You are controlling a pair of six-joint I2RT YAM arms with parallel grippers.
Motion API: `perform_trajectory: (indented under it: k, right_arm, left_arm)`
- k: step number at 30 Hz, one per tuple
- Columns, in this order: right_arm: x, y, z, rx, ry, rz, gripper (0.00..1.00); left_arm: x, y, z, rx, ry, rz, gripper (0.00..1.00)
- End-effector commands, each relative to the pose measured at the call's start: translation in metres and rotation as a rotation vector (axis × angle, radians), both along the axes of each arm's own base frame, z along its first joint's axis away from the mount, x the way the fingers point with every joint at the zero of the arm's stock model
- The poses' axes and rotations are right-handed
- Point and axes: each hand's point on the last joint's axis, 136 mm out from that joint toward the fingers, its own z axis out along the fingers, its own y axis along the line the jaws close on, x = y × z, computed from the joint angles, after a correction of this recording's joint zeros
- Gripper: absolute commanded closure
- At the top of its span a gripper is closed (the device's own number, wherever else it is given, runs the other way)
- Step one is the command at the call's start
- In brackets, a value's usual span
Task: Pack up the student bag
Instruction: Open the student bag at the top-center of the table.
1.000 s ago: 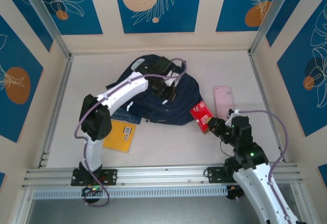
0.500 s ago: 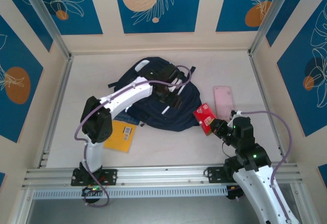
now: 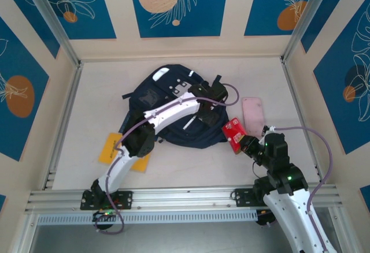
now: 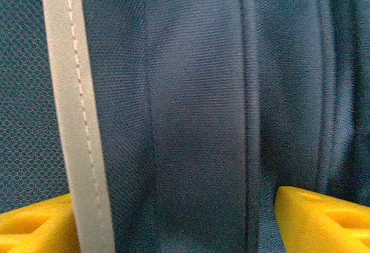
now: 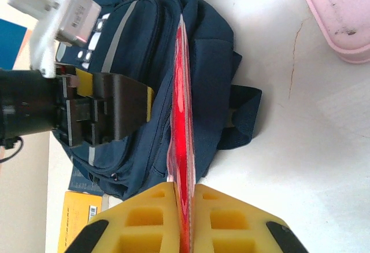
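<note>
The student bag (image 3: 159, 88) lies flat near the middle of the pale desk (image 3: 98, 103), a dark navy backpack with its light grey patch toward the far wall and its black straps spilling out at the far right corner.

The left arm reaches diagonally across the bag, and the left end effector (image 3: 211, 105) sits over the bag's right part. In the left wrist view its two yellow fingertips (image 4: 324, 218) stand far apart at the lower corners, spread wide with nothing pinched. Woven navy fabric (image 4: 196, 114) and one pale stitched reflective stripe (image 4: 75, 120) lie close beneath them.

The right end effector (image 3: 240, 142) is just off the bag's right edge. Its yellow fingers (image 5: 150, 218) are pressed together on a thin red packet (image 5: 180, 120), seen edge-on in the right wrist view and standing up between the pads. From above, the red packet (image 3: 232, 133) sits right beside the bag's right edge.

A pink flat case (image 3: 252, 113) rests on the desk just beyond the packet, apart from the bag. A yellow flat item with a barcode label (image 3: 113, 149) lies near the bag's near-left side, partly under the left arm.
</note>
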Motion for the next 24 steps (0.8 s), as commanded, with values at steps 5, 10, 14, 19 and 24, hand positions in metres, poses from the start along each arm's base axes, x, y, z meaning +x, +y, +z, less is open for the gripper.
perform_trajectory:
  k: [5,10,14,19,24]
  right_arm:
    - [0.001,0.001,0.001,0.005,-0.022,0.005,1.00]
    - [0.001,0.000,0.003,0.006,-0.031,0.006,1.00]
    - [0.001,0.002,0.012,0.009,-0.054,0.021,1.00]
    - [0.001,0.010,0.028,0.046,-0.093,0.054,1.00]
    - [0.002,0.020,0.041,0.089,-0.139,0.103,1.00]
  left_arm:
    - [0.006,0.013,-0.007,0.083,-0.032,0.049,0.41]
    - [0.007,0.007,0.011,0.020,-0.039,0.034,0.83]
    - [0.008,0.008,0.045,-0.065,-0.043,0.028,1.00]
    - [0.013,0.021,0.104,-0.209,-0.056,0.043,1.00]
    - [0.012,0.040,0.166,-0.347,-0.091,0.021,1.00]
